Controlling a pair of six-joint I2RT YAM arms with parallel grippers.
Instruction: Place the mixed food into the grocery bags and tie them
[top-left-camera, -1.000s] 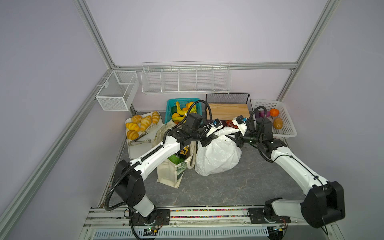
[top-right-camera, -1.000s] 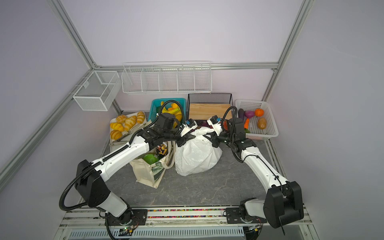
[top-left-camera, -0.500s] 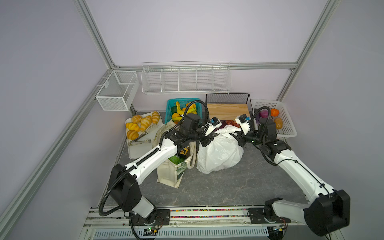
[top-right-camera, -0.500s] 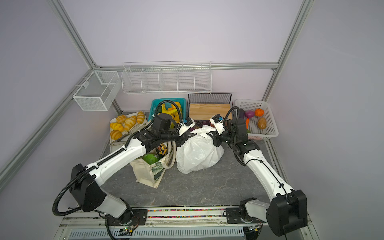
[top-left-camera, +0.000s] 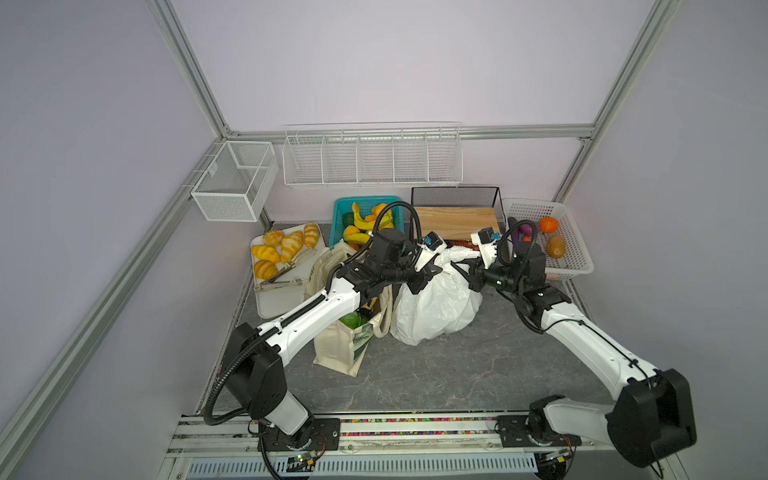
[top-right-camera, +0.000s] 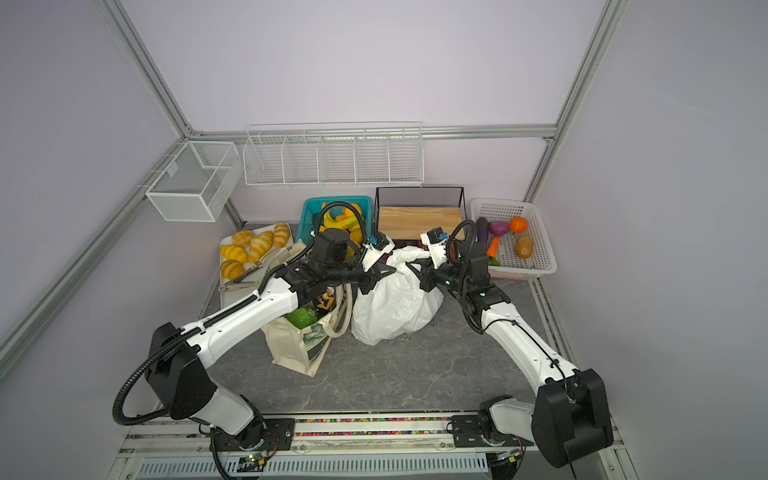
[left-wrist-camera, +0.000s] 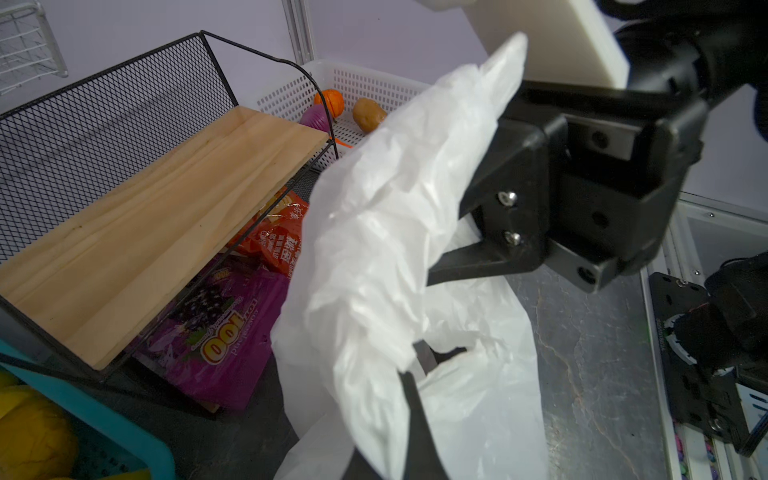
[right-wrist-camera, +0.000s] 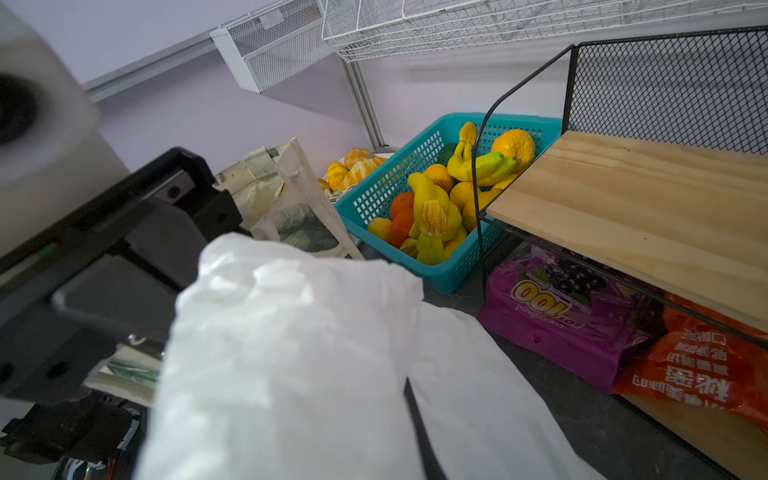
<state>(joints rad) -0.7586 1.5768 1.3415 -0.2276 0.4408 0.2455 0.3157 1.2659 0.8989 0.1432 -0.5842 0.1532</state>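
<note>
Along the left edge of the worktop (top-left-camera: 457, 374), toward its far corner, a pale tray (top-left-camera: 272, 301) carries golden bread rolls (top-left-camera: 286, 245). Just right of it the cream canvas tote (top-left-camera: 336, 353) stands open with its straps draped down one side. The green snack bag (top-left-camera: 352, 320) shows in its mouth, and in a top view the black-and-yellow zigzag snack bag (top-right-camera: 325, 300) lies beside it, partly under the left arm. Behind the tote, at the far edge, sits a teal basket (top-left-camera: 338, 212) of fruit. The left hand (top-left-camera: 432, 271) reaches over the tote to the top of the white plastic carrier bag (top-left-camera: 436, 309), which bulges near the middle of the worktop, right against the tote's straps. Its fingers (left-wrist-camera: 415, 403) are pinched together on one bunched handle. The bag's contents do not show. From the other side the right hand (top-left-camera: 462, 268) is clamped tight on the other handle, close to the left hand above the bag. A black mesh rack (top-left-camera: 455, 195) with a wooden shelf stands at the far edge, and a white basket (top-left-camera: 575, 253) of vegetables fills the far right corner.
</note>
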